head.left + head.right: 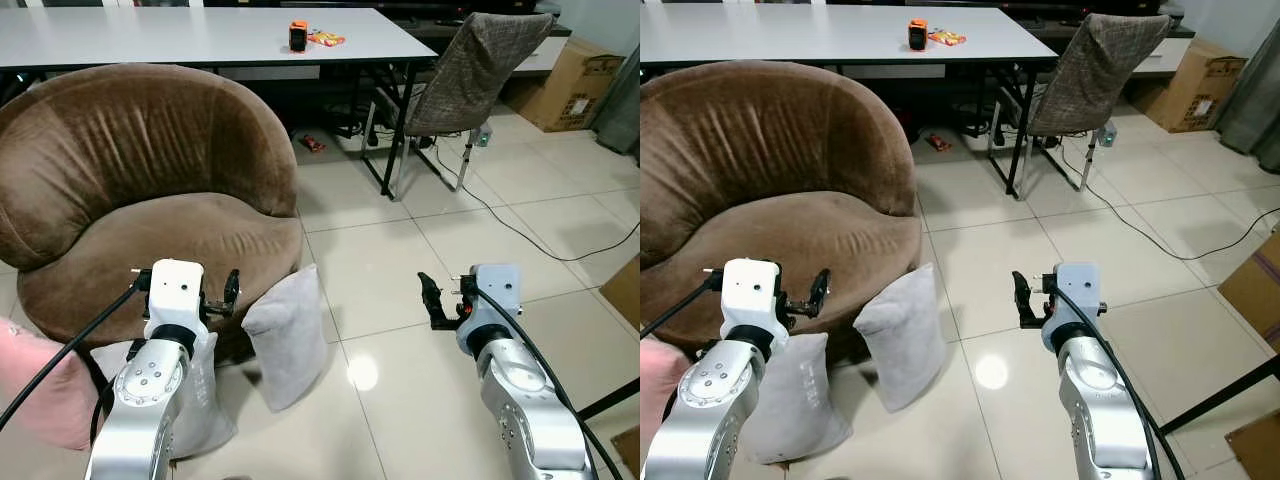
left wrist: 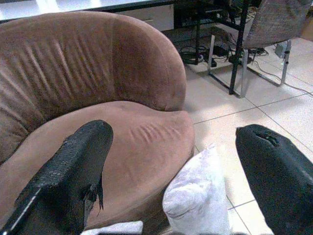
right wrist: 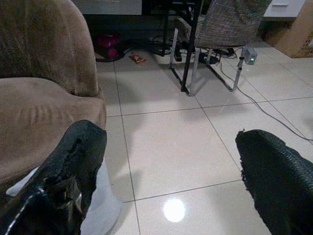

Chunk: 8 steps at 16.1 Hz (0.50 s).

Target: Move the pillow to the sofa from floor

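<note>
In the left eye view, a round brown sofa (image 1: 150, 210) fills the upper left of the frame. A grey pillow (image 1: 288, 335) stands upright on the tiled floor (image 1: 420, 250), leaning against the sofa's front at lower centre. A second pale pillow (image 1: 195, 395) lies beside it, partly behind the left arm, and a pink cushion (image 1: 45, 385) shows at the left edge. The left gripper (image 1: 222, 295) hangs at lower left, just before the sofa's front edge and near the grey pillow's top. The right gripper (image 1: 432, 300) hangs at lower right over bare tiles, well apart from the pillows. A white table (image 1: 200, 35) with an orange item (image 1: 298, 36) spans the top, with a grey fabric chair (image 1: 470, 70) at upper right, a cardboard box (image 1: 565, 95) beyond it, and a black cable (image 1: 520, 230) across the floor.

The right eye view shows the same layout, plus another cardboard box (image 1: 1255, 290) at the right edge.

The left wrist view shows its two black fingers (image 2: 73, 166) spread wide with nothing between them; the sofa seat and the grey pillow's top lie beyond.

The right wrist view likewise shows fingers (image 3: 73, 166) wide apart and empty, over shiny tiles, with a snack wrapper (image 3: 137, 58) and a pink object (image 3: 111, 45) under the table, unclear in the eye views.
</note>
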### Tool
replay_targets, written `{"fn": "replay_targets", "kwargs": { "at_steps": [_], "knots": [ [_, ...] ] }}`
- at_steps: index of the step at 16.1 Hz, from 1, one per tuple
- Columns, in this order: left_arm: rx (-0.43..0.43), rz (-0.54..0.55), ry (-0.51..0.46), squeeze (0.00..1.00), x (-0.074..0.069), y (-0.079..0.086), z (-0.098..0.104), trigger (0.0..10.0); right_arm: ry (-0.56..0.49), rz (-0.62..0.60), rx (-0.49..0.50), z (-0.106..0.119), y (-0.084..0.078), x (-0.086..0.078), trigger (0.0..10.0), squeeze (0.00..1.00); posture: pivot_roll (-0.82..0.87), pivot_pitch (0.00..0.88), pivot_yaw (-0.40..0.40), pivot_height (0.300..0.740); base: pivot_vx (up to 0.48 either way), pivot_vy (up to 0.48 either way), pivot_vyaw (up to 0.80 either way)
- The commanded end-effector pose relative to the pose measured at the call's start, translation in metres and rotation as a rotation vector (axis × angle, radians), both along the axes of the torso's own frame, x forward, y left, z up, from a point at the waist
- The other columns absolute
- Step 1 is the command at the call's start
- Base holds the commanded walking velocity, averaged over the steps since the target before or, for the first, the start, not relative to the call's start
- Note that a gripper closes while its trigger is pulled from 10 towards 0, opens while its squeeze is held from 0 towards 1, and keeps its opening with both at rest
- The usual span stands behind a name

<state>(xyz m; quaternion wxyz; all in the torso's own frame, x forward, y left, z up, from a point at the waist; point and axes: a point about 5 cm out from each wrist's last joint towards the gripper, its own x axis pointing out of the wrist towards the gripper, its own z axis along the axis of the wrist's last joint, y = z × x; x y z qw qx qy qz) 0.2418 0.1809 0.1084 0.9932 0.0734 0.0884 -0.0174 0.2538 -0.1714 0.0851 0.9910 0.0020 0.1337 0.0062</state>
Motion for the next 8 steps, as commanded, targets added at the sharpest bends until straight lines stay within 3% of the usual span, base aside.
{"fn": "replay_targets", "kwargs": {
  "at_steps": [1,2,4,8],
  "knots": [
    [-0.006,-0.023,-0.008,0.13,0.0023,-0.0040,0.0013,10.0,-0.004,-0.022,0.005,-0.0004,-0.0050,0.0008,10.0,0.00,0.07,0.000,-0.050,0.740,0.315,0.000,0.00],
    [-0.007,-0.024,-0.009,0.13,0.0031,-0.0039,0.0013,10.0,-0.007,-0.020,0.030,0.0001,-0.0044,-0.0003,10.0,0.00,0.06,0.000,-0.043,0.740,0.311,0.000,0.00],
    [-0.010,-0.031,-0.008,0.13,0.0044,-0.0054,0.0011,10.0,-0.011,-0.041,0.018,0.0022,-0.0067,-0.0008,10.0,0.00,0.05,0.000,-0.035,0.740,0.319,0.000,0.80],
    [-0.012,-0.043,-0.007,0.13,0.0059,-0.0083,0.0008,10.0,-0.017,-0.062,0.017,0.0036,-0.0101,0.0016,10.0,0.00,0.05,0.000,-0.034,0.740,0.320,0.000,0.00]
  ]
}}
